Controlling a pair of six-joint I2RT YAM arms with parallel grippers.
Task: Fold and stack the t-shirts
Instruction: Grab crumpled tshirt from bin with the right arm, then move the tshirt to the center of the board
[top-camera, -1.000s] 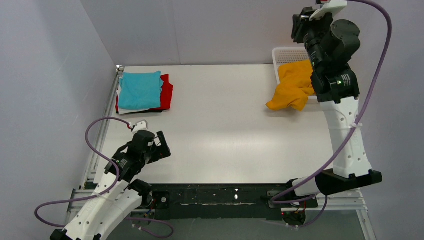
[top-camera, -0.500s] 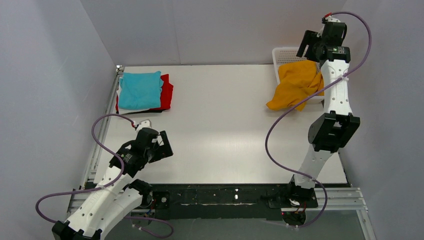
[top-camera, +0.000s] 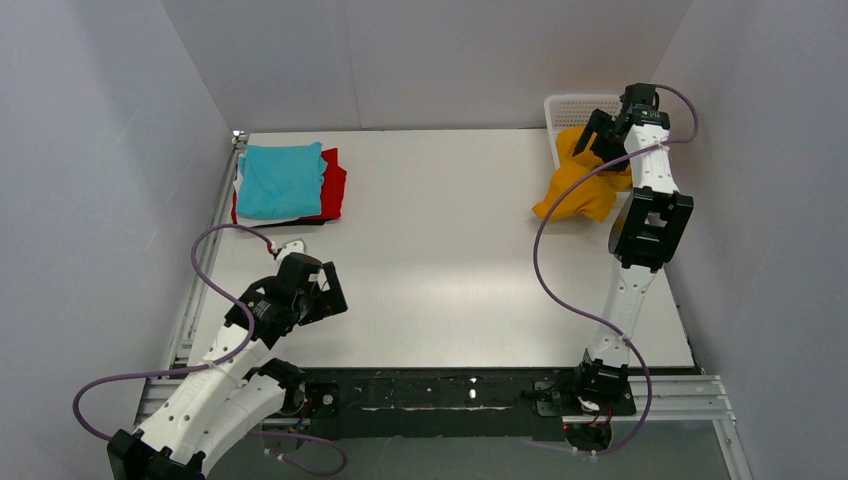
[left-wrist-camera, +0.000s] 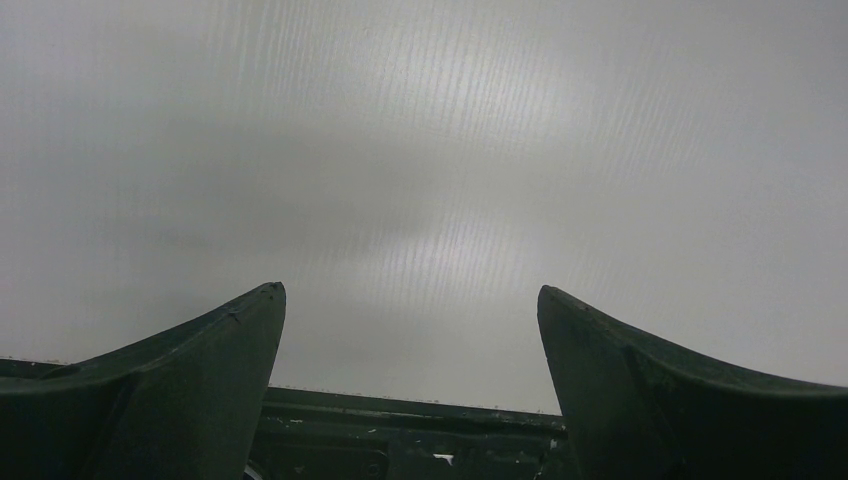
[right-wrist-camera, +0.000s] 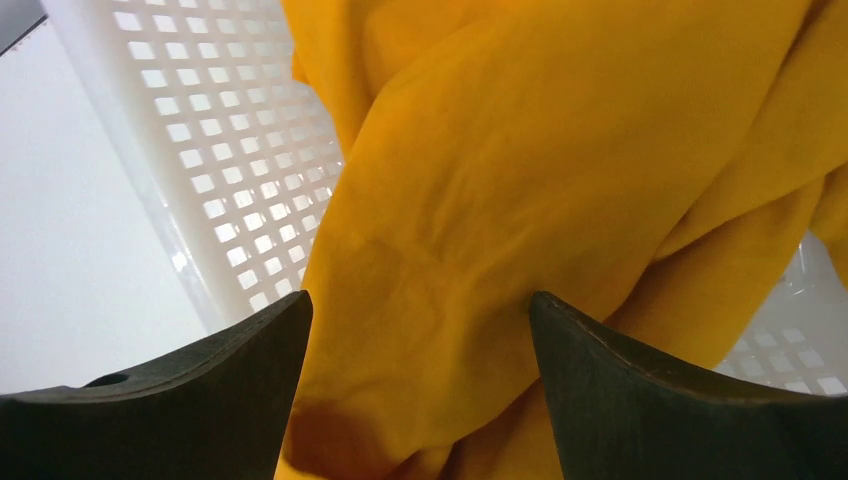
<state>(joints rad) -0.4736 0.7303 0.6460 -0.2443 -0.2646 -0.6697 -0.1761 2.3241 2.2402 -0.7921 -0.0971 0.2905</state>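
Note:
A crumpled mustard-orange t-shirt (top-camera: 585, 180) hangs over the front rim of the white mesh basket (top-camera: 568, 108) at the back right. My right gripper (top-camera: 590, 135) is open just above it; in the right wrist view the cloth (right-wrist-camera: 520, 200) fills the gap between the fingers. A folded stack sits at the back left: turquoise t-shirt (top-camera: 281, 179) on top, a red one (top-camera: 335, 187), with white and black edges below. My left gripper (top-camera: 322, 292) is open and empty near the front left, over bare table (left-wrist-camera: 430, 180).
Grey walls close in on the left, back and right. The basket wall (right-wrist-camera: 230, 190) shows left of the orange cloth. A purple cable (top-camera: 215, 250) loops beside the left arm. The black rail (top-camera: 440, 390) runs along the near table edge.
My right arm has swung down from high above the basket, bringing its open gripper onto the orange shirt. My left gripper has barely moved.

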